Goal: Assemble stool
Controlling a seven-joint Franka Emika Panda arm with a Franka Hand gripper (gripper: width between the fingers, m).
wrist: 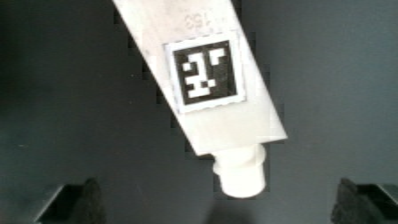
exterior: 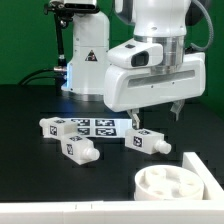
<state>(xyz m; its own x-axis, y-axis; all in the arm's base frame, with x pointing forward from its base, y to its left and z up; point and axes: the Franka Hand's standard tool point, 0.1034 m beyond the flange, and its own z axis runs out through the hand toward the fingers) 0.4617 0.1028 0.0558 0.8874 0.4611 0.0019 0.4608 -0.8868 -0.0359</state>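
**Surroundings.** A black tabletop [exterior: 25, 110] carries everything. The marker board [exterior: 90, 125] lies flat near its middle, and the robot base [exterior: 85, 60] stands behind the board. A white bar [exterior: 90, 212] runs along the near edge, and a second stretch of it is seen at the exterior view's right. Leg 1 lies in open view directly below the hand.

**Hand** [exterior: 157, 115] [wrist: 217, 204]. It is held above the tabletop with the jaws spread wide and nothing grasped. The fingertips [wrist: 71, 203] are seen clear of leg 1, one to each side of its peg end.

**Leg 1** [exterior: 148, 141] [wrist: 210, 80]. It is laid on its side under the hand, just beside the board on the exterior view's right. The long axis runs roughly across the exterior view. In the wrist view it is skewed against the line between the fingertips. The tag faces up, and the rounded peg end points toward the gap between the fingers.

**Leg 2** [exterior: 80, 150]. It is laid on its side in front of the board.

**Leg 3** [exterior: 52, 127]. It is laid on its side at the board's end, on the exterior view's left.

**Seat** [exterior: 172, 185]. It is laid flat with the recessed face up, in the corner formed by the bar, apart from all three legs.
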